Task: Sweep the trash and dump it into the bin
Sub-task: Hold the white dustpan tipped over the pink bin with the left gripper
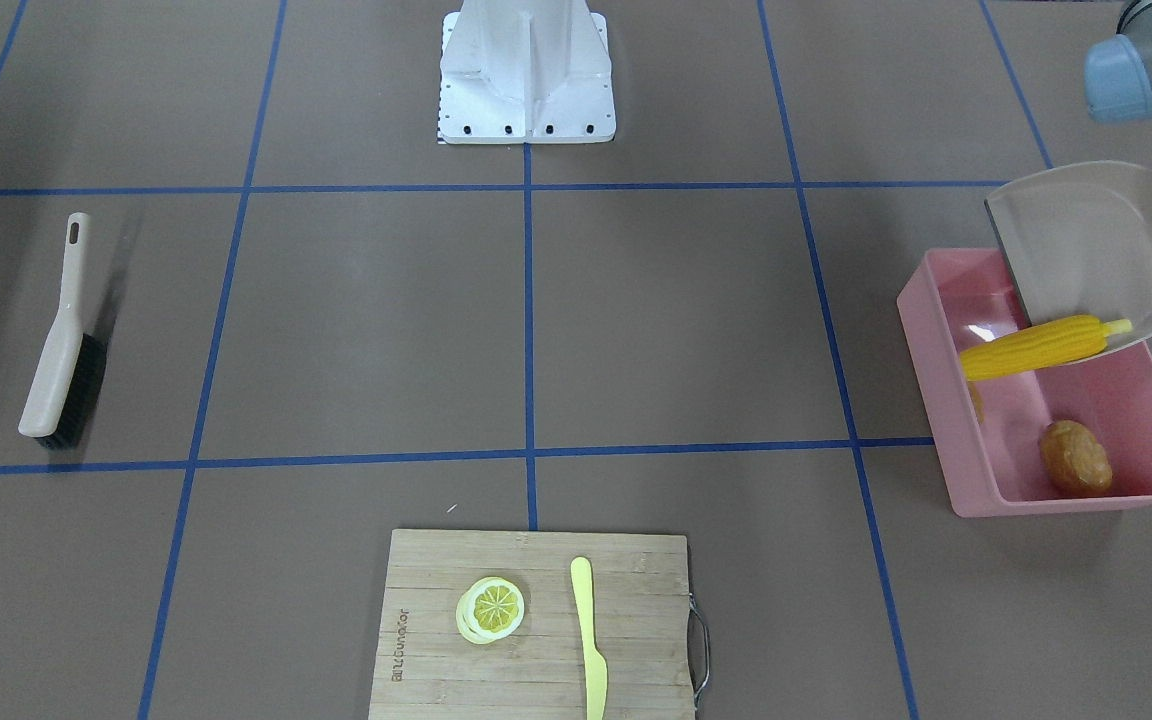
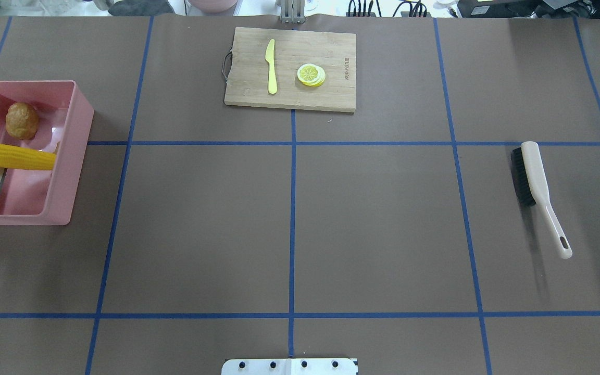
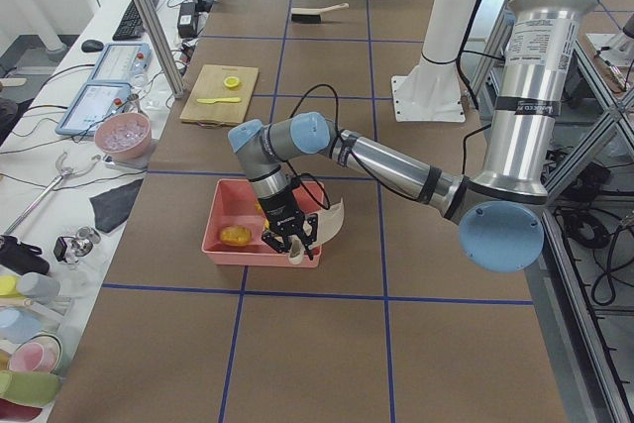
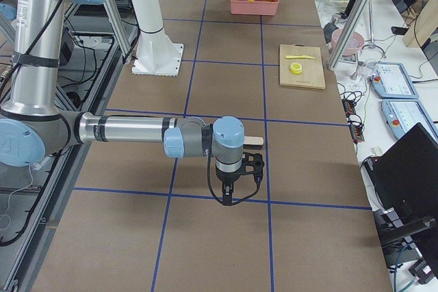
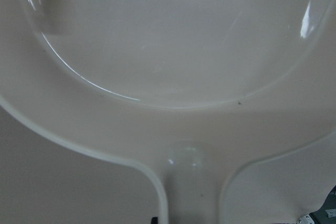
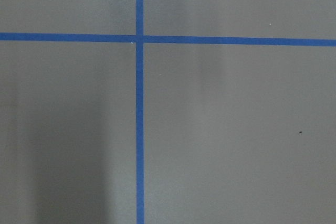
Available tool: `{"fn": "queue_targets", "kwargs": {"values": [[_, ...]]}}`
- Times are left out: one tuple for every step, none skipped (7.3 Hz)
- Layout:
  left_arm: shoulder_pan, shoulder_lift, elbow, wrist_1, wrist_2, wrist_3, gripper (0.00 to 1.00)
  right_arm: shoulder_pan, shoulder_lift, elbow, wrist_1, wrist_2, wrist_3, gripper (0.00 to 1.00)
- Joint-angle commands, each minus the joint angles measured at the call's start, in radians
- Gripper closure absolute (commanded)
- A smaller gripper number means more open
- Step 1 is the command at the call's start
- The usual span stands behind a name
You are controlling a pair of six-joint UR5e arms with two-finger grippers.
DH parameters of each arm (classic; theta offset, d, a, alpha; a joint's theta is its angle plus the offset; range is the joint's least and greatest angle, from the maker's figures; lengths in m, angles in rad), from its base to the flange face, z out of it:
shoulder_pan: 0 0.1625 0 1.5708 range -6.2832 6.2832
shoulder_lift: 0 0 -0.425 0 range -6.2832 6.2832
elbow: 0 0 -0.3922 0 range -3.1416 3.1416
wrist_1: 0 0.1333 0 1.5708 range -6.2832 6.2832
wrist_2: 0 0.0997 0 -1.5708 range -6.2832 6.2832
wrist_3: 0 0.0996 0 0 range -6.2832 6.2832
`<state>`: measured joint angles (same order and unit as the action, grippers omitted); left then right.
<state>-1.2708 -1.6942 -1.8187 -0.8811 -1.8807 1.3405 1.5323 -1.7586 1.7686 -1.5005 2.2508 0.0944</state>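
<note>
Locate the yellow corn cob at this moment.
The corn cob lies at the front-facing view's far right, at the lip of the tilted dustpan, over the pink bin; the potato sits inside the bin nearby.

This is looking like a robotics lab: two industrial arms, the left arm and the right arm, are reaching over a long bench that is wearing brown paper gridded with blue tape, and a white pedestal is standing at its edge. On the side far from the robot, an aluminium post is framing a side counter where a teach pendant, a keyboard and a laptop are sitting among cables.
</note>
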Motion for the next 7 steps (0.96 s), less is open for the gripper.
{"fn": "queue_targets", "kwargs": {"values": [[-0.057, -0.001, -0.033, 0.068, 0.015, 0.101, 1.0, 0.017, -0.016, -0.006, 0.002, 0.114, -0.002, 0.0], [-0.087, -0.001, -0.042, 0.085, 0.059, 0.13, 1.0, 0.019, -0.015, 0.003, 0.003, 0.104, -0.004, 0.0], [-0.093, 0.001, -0.043, 0.099, 0.072, 0.134, 1.0, 0.019, -0.021, -0.011, 0.002, 0.104, -0.004, 0.0], [-0.094, -0.001, -0.054, 0.134, 0.09, 0.187, 1.0, 0.019, -0.019, -0.014, 0.002, 0.102, -0.007, 0.0], [-0.129, 0.001, -0.066, 0.154, 0.125, 0.209, 1.0, 0.017, -0.004, -0.012, 0.0, 0.069, -0.013, 0.0], [-0.146, 0.002, -0.063, 0.157, 0.153, 0.224, 1.0, 0.012, 0.005, -0.015, -0.006, 0.041, -0.013, 0.0], [-0.151, 0.001, -0.063, 0.171, 0.163, 0.235, 1.0, 0.011, 0.007, -0.029, -0.003, 0.036, -0.019, 0.0]]}}
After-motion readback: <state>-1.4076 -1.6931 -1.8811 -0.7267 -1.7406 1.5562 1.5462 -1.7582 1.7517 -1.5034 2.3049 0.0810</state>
